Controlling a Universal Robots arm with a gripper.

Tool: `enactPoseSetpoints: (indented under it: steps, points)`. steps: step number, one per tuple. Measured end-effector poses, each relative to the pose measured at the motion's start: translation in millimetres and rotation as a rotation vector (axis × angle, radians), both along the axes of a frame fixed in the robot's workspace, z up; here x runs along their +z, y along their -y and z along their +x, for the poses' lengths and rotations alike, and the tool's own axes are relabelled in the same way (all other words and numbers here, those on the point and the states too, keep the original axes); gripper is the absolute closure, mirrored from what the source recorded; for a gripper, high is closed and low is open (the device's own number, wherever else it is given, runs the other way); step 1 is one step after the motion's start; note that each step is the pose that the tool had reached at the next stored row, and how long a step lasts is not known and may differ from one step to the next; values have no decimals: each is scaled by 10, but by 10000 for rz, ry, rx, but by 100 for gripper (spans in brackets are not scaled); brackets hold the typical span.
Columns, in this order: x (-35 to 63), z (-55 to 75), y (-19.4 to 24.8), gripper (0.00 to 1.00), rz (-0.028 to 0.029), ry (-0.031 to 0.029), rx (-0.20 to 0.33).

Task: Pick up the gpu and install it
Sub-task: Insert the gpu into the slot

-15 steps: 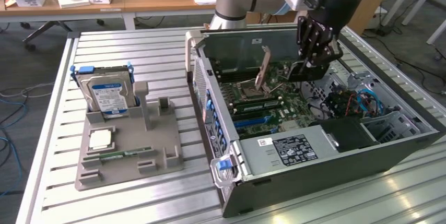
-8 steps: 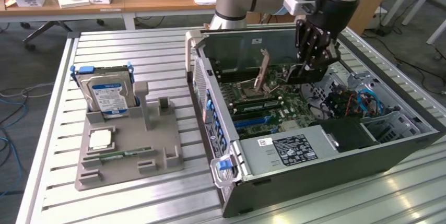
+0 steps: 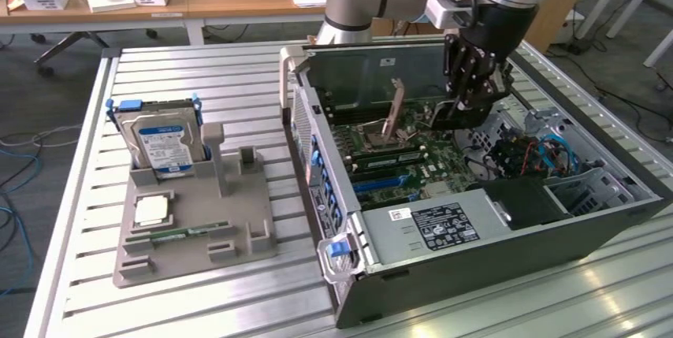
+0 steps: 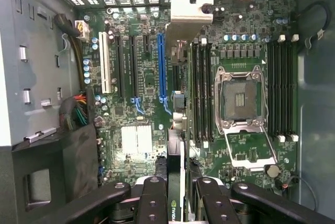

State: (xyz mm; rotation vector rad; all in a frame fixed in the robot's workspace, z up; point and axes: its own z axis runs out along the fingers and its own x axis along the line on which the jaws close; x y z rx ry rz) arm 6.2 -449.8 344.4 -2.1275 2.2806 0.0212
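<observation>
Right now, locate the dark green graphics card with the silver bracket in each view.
Exterior view: the dark green gpu card with silver bracket hangs in the hand inside the open dark computer case.
Wrist view: edge-on between the long blue slot and the black memory slots.
Shared landmark: the square silver processor socket.

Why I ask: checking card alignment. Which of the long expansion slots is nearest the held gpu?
The blue slot; the gpu hangs edge-on right beside it, while the black slots and white slot lie farther off.
</observation>
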Motion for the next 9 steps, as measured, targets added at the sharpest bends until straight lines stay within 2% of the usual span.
enactPoseSetpoints:
  steps: [9]
  points:
    - [-80, -13, 0, 74, 0, 0, 0]
